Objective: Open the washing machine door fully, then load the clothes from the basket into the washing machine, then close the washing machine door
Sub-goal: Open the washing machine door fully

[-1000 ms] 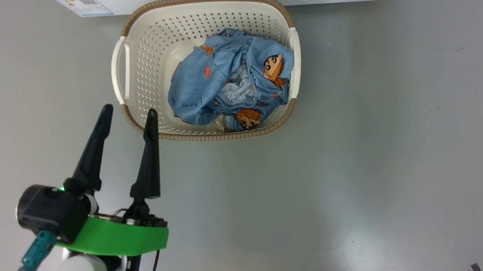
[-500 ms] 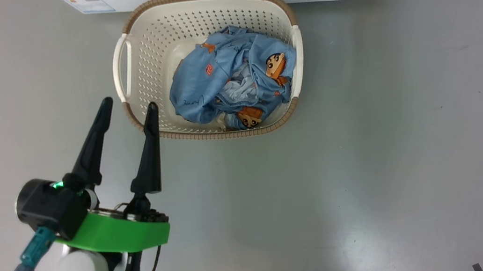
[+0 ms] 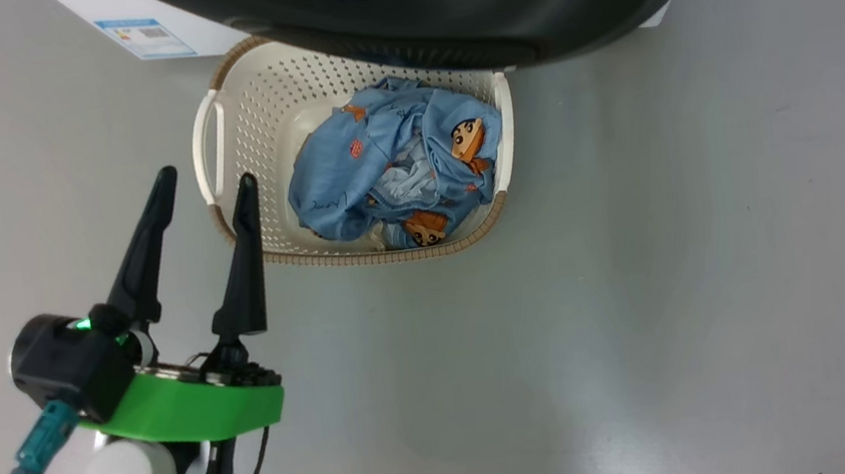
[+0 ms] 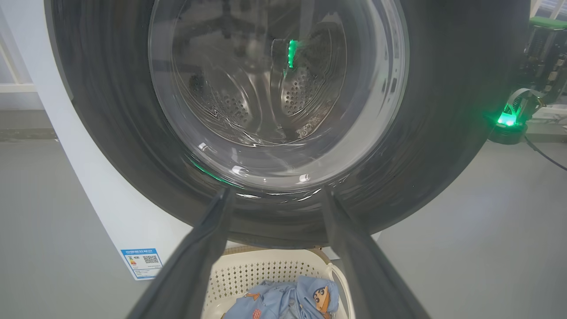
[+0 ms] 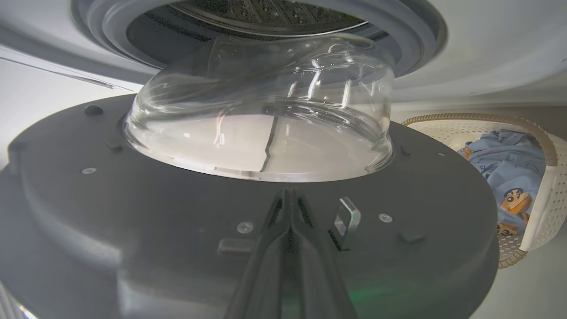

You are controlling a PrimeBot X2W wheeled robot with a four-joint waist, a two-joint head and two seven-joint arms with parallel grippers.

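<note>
Head view: door part-open, black rim hangs over back of basket; basket sits on floor just in front of washer.
Left gripper: fingers spread wide, empty, near basket's left handle, prob. waiting so it can grab once door's clear.
Right wrist view: right gripper pinched shut, holding nothing, tips against door's inner face beside latch, looks like pushing door round rather than gripping it.
Clothes: blue bundle w/ cartoon prints, all in basket.
Drum: seen behind glass bowl, no laundry visible.
Stage: step 1, door not fully open yet.
</note>
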